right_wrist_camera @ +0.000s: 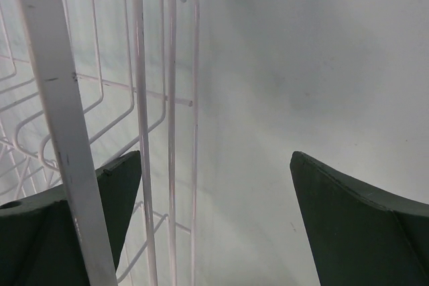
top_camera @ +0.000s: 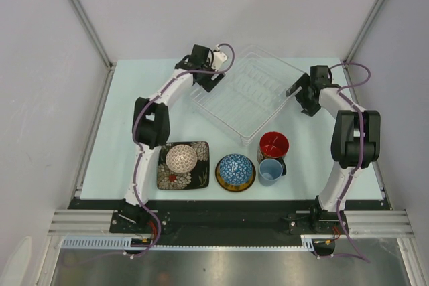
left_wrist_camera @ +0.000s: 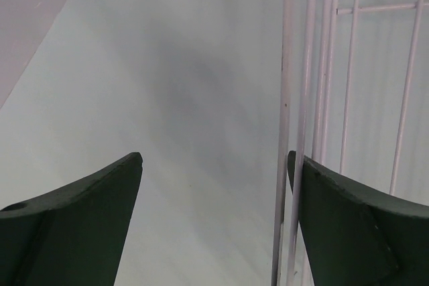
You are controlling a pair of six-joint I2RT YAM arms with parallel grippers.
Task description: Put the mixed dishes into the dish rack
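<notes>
The clear dish rack (top_camera: 248, 92) sits at the table's far middle, turned at an angle and with nothing in it. My left gripper (top_camera: 213, 80) is open at its left corner; in the left wrist view the gripper (left_wrist_camera: 214, 159) has the rack's rim wires (left_wrist_camera: 285, 98) between its fingers, close to the right finger (left_wrist_camera: 355, 226). My right gripper (top_camera: 295, 88) is open at the right corner; the right wrist view shows the gripper (right_wrist_camera: 216, 159) straddling the rack's wall wires (right_wrist_camera: 167, 98). The pinkish-white bowl (top_camera: 181, 159) sits on the black floral plate (top_camera: 201, 173).
At the front, the blue mosaic bowl (top_camera: 235, 169) rests on the yellow dark-rimmed plate (top_camera: 234, 188). The red-inside cup (top_camera: 273, 144) and the light blue cup (top_camera: 270, 171) stand side by side right of it. Grey walls enclose the pale table (top_camera: 120, 118).
</notes>
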